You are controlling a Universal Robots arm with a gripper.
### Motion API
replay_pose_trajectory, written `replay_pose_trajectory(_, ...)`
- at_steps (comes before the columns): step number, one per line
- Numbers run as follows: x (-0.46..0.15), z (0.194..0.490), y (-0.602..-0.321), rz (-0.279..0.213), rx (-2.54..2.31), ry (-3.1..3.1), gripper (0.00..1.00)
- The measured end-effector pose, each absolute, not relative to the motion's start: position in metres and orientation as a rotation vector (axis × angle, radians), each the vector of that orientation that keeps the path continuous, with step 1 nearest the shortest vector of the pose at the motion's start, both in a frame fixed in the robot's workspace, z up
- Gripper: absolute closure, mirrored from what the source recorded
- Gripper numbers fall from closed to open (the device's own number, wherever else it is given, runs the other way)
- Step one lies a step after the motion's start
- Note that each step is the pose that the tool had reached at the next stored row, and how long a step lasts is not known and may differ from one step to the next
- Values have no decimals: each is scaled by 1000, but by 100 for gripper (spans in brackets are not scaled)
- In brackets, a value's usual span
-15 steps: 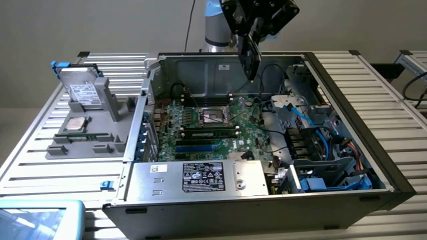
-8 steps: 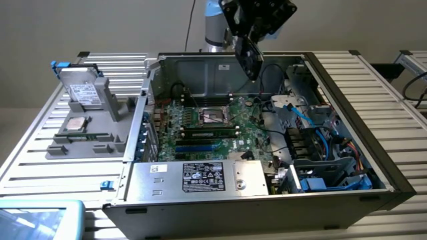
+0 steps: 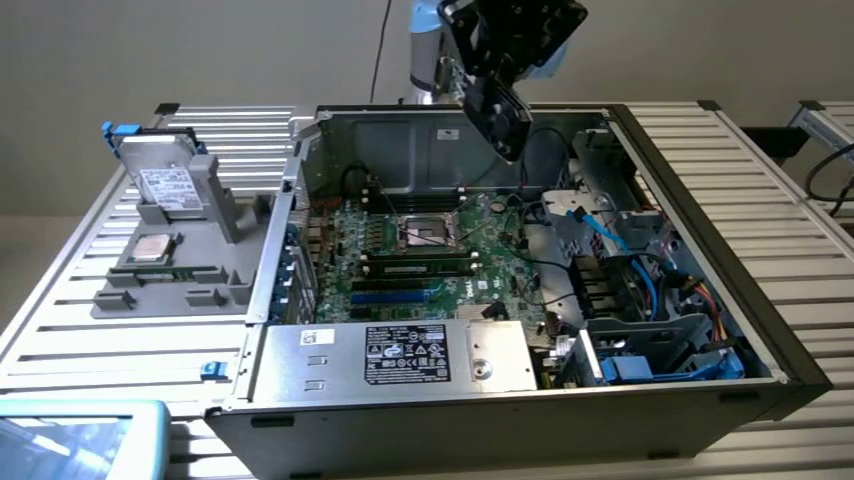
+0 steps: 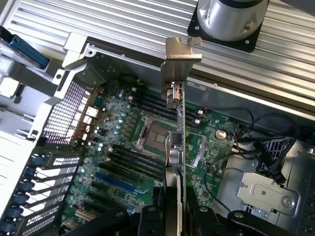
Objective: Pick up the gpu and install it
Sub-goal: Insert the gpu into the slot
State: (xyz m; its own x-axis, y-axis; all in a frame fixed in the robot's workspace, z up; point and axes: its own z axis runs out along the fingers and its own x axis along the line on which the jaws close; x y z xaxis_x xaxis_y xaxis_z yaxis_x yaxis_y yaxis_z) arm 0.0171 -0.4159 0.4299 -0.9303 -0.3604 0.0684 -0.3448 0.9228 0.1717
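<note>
Green motherboard (image 3: 414, 255) is fully exposed, because the case (image 3: 694, 200) lies on its side on the slatted metal table (image 3: 747, 140) with the panel off, which I'd guess is there to give the arm a straight way in from above. The gpu (image 3: 498, 112) is up in the air over the far part of the open case. It's clear of the board as far as I can tell, and its black fan side shows in the exterior view. The gripper (image 4: 172, 216) is clamped on it, one finger on each flat face, pinching the card at one end. That leaves the silver bracket (image 4: 181, 56) sticking out at the end away from the claw. From the wrist view the card shows edge-on, a thin line running over the CPU socket (image 4: 150, 135). To me that says it's carried on edge so its connector side can face the board, though I can't make out the connector itself. The long expansion slots (image 4: 115, 179) sit off to one side of the card, so it isn't lined up over them. On the exterior view's left there's a grey holder (image 3: 174, 280) with a silver drive (image 3: 167, 185) propped in it, well apart from the card. That looks like the parking spot for parts. The power supply (image 3: 387, 352) with its label fills the near end of the case.
</note>
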Motion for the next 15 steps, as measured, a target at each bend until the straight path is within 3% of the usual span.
replay_pose_trajectory(15, 17, 430, -416, -206, 956, -2915, 72)
